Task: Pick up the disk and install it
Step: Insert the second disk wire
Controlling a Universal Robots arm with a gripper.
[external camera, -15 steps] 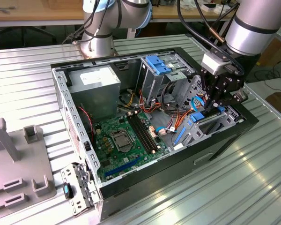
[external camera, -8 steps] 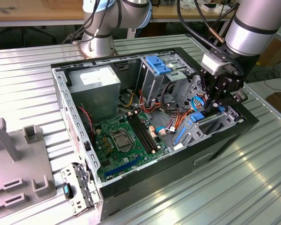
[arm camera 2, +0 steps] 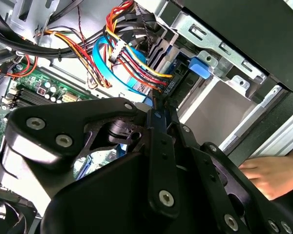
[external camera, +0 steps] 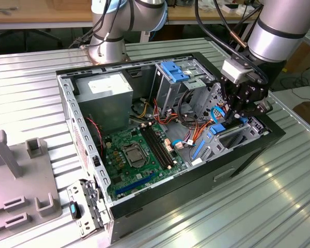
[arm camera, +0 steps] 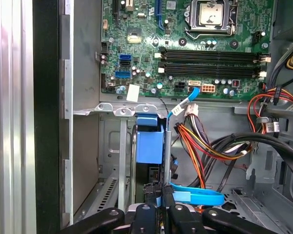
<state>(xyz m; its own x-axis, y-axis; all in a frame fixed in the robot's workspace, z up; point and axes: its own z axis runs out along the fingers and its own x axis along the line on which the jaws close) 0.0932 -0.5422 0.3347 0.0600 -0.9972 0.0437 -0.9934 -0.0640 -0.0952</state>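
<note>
The black gripper point(arm camera: 159, 197) is seen clamped on the grey metal disk in its blue plastic carrier point(arm camera: 150, 146) — held edge-on, directly ahead of the fingertips, long axis running down into the case's metal drive bay point(arm camera: 112, 161).

Ribbed metal table point(external camera: 36, 88) under open computer case point(external camera: 237, 157), grey fixture point(external camera: 20, 196).

disk point(arm camera: 150, 146) mostly sunk edge-on in its bay, hand point(arm camera 2: 271, 175) cut off by the second wrist view's edge
</note>
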